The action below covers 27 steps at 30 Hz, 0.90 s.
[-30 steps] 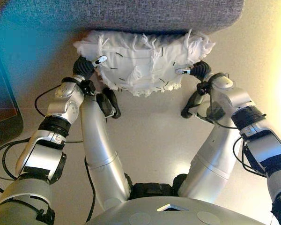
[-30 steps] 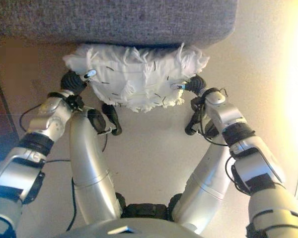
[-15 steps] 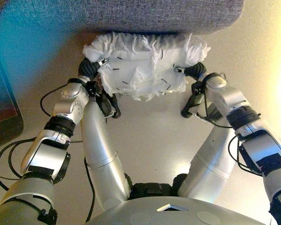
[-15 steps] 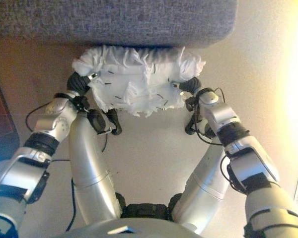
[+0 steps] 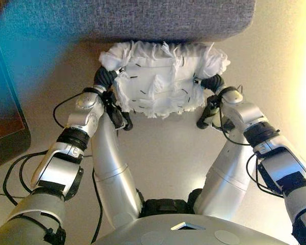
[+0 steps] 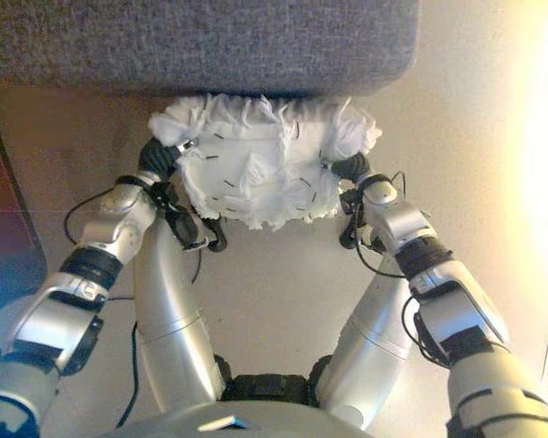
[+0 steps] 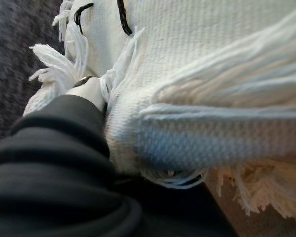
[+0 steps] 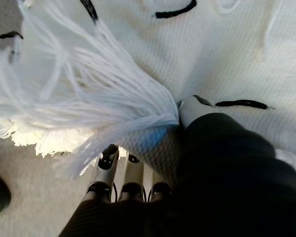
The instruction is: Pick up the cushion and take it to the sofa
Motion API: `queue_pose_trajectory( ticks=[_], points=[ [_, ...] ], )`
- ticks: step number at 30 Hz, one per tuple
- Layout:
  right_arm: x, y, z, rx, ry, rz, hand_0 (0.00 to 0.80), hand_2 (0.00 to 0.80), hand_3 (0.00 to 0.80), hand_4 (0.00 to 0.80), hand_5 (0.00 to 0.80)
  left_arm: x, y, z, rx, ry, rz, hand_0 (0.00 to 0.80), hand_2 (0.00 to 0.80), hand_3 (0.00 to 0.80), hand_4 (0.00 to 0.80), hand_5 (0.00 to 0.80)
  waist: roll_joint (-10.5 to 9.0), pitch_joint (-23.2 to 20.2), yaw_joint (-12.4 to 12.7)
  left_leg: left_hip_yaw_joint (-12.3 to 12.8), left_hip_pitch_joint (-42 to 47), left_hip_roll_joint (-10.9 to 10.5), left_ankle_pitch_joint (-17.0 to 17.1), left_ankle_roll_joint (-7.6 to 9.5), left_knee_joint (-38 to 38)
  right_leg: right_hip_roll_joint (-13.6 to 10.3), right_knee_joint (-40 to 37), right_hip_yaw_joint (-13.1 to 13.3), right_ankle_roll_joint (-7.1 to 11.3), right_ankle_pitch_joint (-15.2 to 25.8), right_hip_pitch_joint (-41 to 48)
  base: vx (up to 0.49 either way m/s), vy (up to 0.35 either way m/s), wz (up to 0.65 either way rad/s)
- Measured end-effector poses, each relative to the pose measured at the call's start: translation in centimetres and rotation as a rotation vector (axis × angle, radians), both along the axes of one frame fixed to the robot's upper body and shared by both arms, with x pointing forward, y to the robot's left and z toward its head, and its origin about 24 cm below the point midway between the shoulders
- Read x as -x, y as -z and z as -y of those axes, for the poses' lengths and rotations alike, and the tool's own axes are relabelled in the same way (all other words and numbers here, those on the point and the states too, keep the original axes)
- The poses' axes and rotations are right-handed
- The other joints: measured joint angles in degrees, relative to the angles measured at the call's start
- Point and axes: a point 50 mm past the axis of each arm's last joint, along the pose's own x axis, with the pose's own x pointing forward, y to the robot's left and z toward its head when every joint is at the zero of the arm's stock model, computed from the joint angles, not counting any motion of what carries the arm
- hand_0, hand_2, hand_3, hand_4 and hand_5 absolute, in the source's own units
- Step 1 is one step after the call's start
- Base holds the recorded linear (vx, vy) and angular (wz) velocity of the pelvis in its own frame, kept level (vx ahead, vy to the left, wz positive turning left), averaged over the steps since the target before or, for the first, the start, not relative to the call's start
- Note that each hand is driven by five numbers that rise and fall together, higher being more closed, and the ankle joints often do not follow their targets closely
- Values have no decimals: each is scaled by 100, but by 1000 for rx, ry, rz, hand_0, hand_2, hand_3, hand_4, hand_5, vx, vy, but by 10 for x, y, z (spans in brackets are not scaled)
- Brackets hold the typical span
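A white knitted cushion (image 5: 160, 84) with fringes and short black stitches hangs in front of me, just below the front edge of the grey sofa (image 5: 143, 18). My left hand (image 5: 104, 79) grips its left edge and my right hand (image 5: 212, 82) its right edge. In the right wrist view the thumb (image 8: 192, 106) lies on top of the cushion (image 8: 212, 54) and the fingers (image 8: 106, 173) curl underneath. In the left wrist view the thumb (image 7: 89, 91) presses into the cushion (image 7: 197, 74); the fingers are hidden under it.
The pale floor (image 5: 163, 153) lies under the cushion. A dark piece of furniture with a brown top (image 5: 2, 122) stands at the left edge, close to my left arm.
Both hands have drawn closer together and lifted, bunching the cushion narrower and bringing it nearer my body.
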Motion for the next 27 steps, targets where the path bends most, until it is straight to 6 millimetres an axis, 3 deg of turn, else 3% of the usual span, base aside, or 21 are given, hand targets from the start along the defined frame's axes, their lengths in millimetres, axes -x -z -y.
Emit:
queue_pose_trajectory(
  ticks=[4,7,11,17,20,24,25,27],
  points=[
    [13,19,0,-65,23,17,800,800,800,800,800,12,17,3,11,-20,15,800,800,800,800,800,-6,1,-87,339,790,14,163,41,-915,198,-1038,-181,179,277,826,27,-47,-10],
    [29,35,4,-118,44,34,800,800,800,800,800,20,21,9,7,-24,50,800,800,800,800,800,-10,1,-86,583,1555,-85,483,-3,-1890,292,-1984,-379,316,543,1620,45,-100,3],
    [50,56,1,-225,62,57,800,800,800,800,800,32,29,8,8,-41,71,800,800,800,800,800,-37,-11,-72,604,2622,-299,849,-147,-3099,476,-3020,-528,422,779,2697,38,-120,7],
    [72,61,3,-357,58,105,800,800,800,800,800,46,44,4,55,-83,45,800,800,800,800,800,-85,-17,-56,585,4201,-534,1210,-280,-4537,622,-4047,-707,457,998,4040,100,-107,-7],
    [76,55,5,-397,32,140,800,800,800,800,800,49,40,1,68,-87,65,800,800,800,800,800,-119,-54,-82,593,4983,-558,1450,-359,-5253,761,-4473,-827,447,1078,4677,85,-183,-11],
    [76,48,6,-389,-1,142,800,800,800,800,800,54,36,-2,102,-87,87,800,800,800,800,800,-277,-322,-63,588,5684,-512,1755,-234,-6063,1000,-4867,-932,377,1148,5170,55,-187,-11],
    [74,47,7,-373,-1,129,800,800,800,800,800,54,36,-2,104,-88,82,800,800,800,800,800,-276,-348,-73,603,5882,-464,1856,-285,-6268,1098,-4970,-957,350,1191,5324,113,-222,-21],
    [73,49,9,-350,-3,92,800,800,800,800,800,57,40,-2,103,-95,60,800,800,800,800,800,-280,-372,-72,620,6368,-375,1988,-208,-6646,1289,-5286,-996,320,1265,5757,199,-161,-21]
  ],
)
